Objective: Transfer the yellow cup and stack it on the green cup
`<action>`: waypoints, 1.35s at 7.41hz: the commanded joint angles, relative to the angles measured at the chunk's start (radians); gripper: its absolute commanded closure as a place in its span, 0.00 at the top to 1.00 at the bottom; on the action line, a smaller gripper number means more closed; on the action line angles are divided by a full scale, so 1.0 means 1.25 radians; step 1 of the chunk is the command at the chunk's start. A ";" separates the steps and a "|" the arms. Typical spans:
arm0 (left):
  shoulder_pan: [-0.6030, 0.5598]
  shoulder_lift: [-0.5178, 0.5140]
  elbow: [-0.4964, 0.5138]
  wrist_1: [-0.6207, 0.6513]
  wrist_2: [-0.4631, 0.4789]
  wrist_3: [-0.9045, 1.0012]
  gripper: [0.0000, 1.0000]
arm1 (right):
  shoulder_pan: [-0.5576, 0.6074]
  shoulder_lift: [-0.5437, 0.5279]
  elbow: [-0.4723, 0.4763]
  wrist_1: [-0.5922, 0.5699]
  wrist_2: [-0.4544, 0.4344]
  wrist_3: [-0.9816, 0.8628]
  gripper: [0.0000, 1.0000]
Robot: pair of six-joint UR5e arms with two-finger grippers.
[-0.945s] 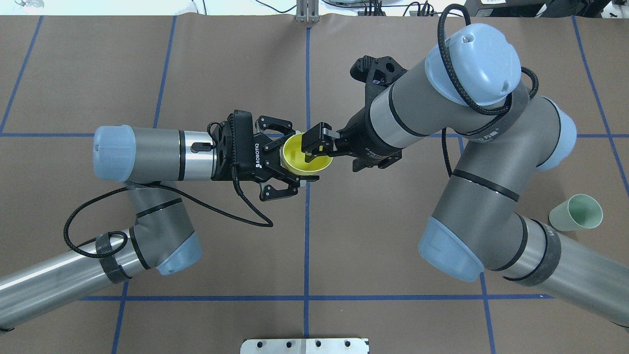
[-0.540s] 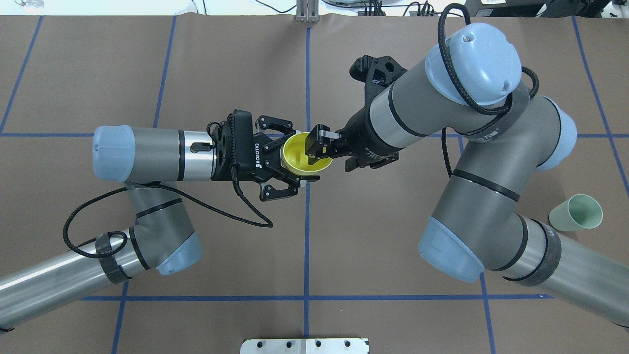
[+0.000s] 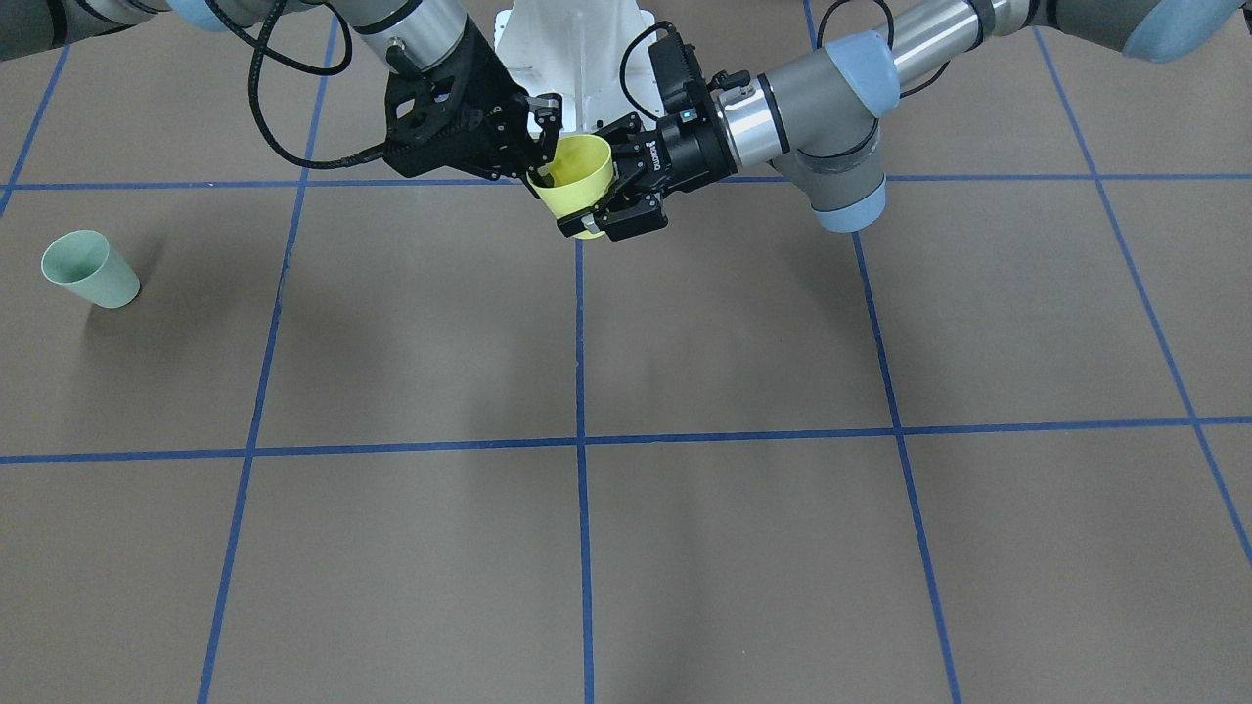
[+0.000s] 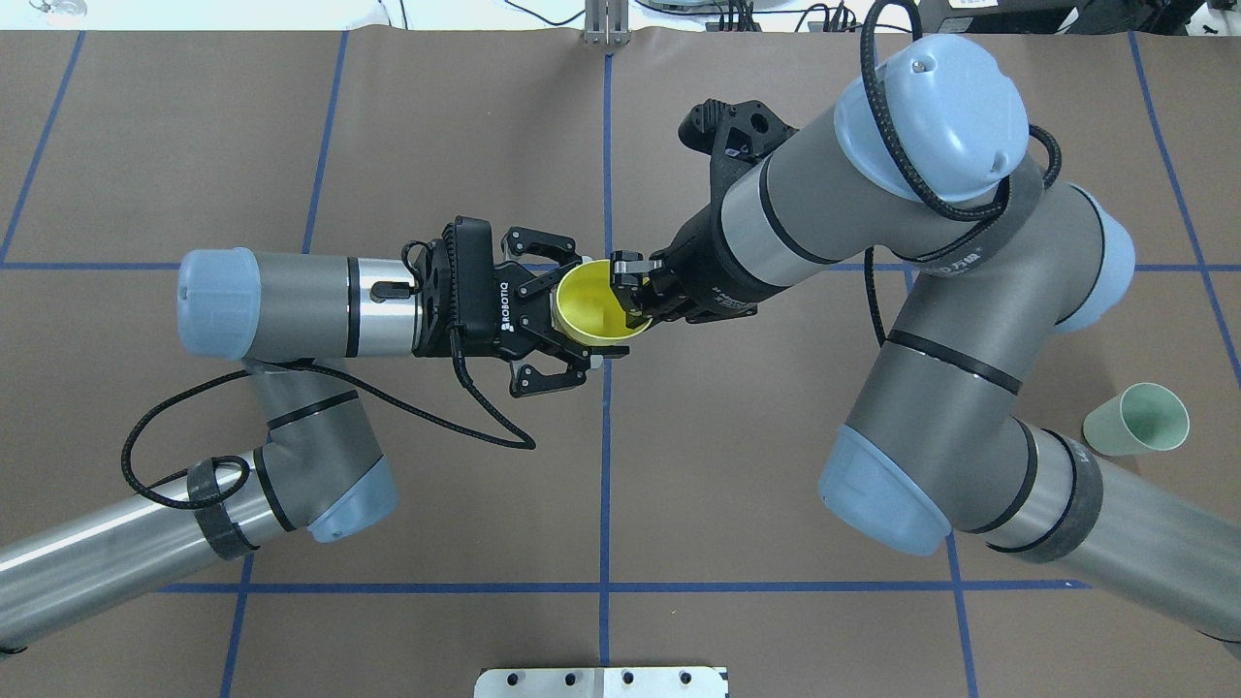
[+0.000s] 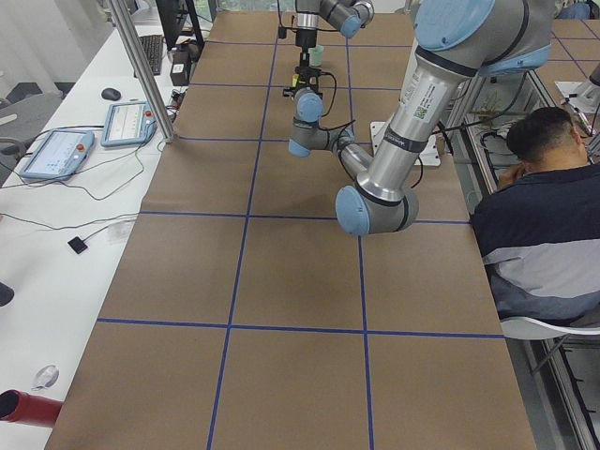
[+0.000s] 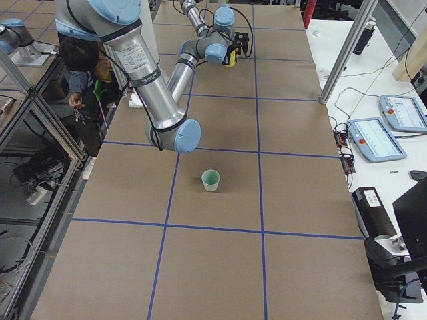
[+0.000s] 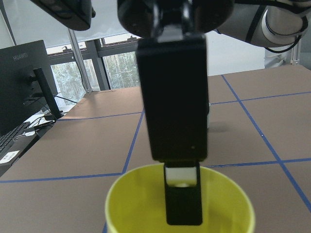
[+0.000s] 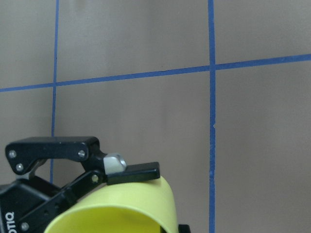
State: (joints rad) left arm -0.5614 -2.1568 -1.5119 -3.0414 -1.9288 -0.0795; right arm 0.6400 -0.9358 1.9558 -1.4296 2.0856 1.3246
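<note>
My left hand [image 4: 588, 308] grips the plain, tapered yellow cup [image 4: 593, 322] by its wall, my right hand [image 4: 632, 291] pinching its rim.

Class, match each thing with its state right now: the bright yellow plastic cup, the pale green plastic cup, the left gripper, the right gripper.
Things:
1. bright yellow plastic cup
2. pale green plastic cup
3. left gripper
4. right gripper

States:
A. stands upright on the table, untouched
B. fingers clasp the yellow cup's body
C. held in the air above the table
D. one finger reaches inside the yellow cup's mouth

Pairs: 1-C, 2-A, 3-B, 4-D
</note>
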 commanded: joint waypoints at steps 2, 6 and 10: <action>0.006 0.000 0.006 -0.066 0.003 -0.196 1.00 | 0.025 -0.018 0.005 -0.001 0.005 -0.001 0.00; 0.006 0.006 0.011 -0.069 0.036 -0.205 1.00 | 0.062 -0.055 0.027 -0.001 0.012 -0.001 0.00; 0.006 0.018 0.025 -0.062 0.075 -0.209 1.00 | 0.177 -0.105 0.023 -0.059 0.014 -0.020 0.00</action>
State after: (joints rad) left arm -0.5538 -2.1420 -1.4831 -3.1250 -1.8634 -0.3383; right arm 0.8069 -1.0513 1.9904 -1.4549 2.1021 1.3185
